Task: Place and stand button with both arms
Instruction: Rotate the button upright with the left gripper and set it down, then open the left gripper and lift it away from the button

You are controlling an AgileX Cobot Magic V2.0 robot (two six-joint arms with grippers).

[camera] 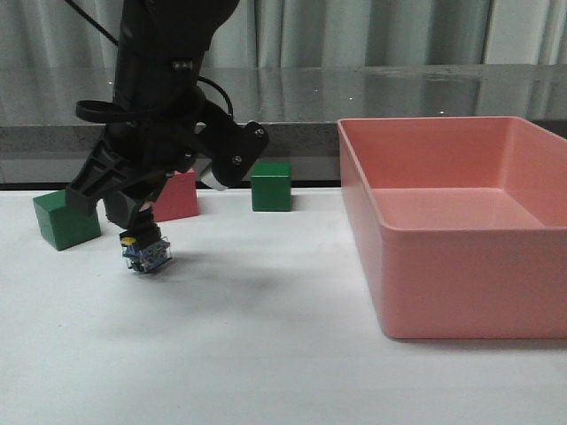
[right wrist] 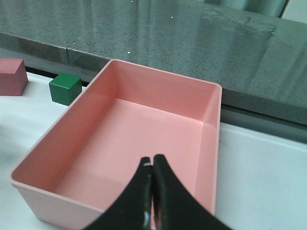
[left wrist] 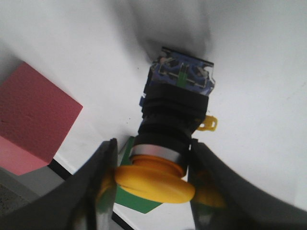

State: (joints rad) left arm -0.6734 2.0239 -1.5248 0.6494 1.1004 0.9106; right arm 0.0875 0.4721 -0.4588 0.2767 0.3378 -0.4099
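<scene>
Left wrist view shows my left gripper (left wrist: 153, 184) pinching the button (left wrist: 172, 129) by its yellow mushroom cap, one finger on each side of the cap, the black collar and clear-blue block base pointing away from my wrist toward the white table (left wrist: 259, 57). From the front, that gripper (camera: 135, 232) hangs over the far-left part of the table (camera: 266, 354), and the button (camera: 146, 253) sits tilted at my fingertips with its blue base lowest, at or just above the tabletop; I cannot tell whether it touches. Just behind my left arm stands a pink cube (camera: 180, 197), with one green cube (camera: 65, 220) to its left and another green cube (camera: 271, 186) to its right, farther back. My right gripper (right wrist: 152, 191) has its fingers pressed together, holding nothing, and it hovers in front of a pink bin (right wrist: 144, 143). That bin (camera: 461, 239) fills the right side of the table and has nothing in it. Beyond the table runs a grey ledge (camera: 399, 88) with curtains (camera: 354, 31) behind.
</scene>
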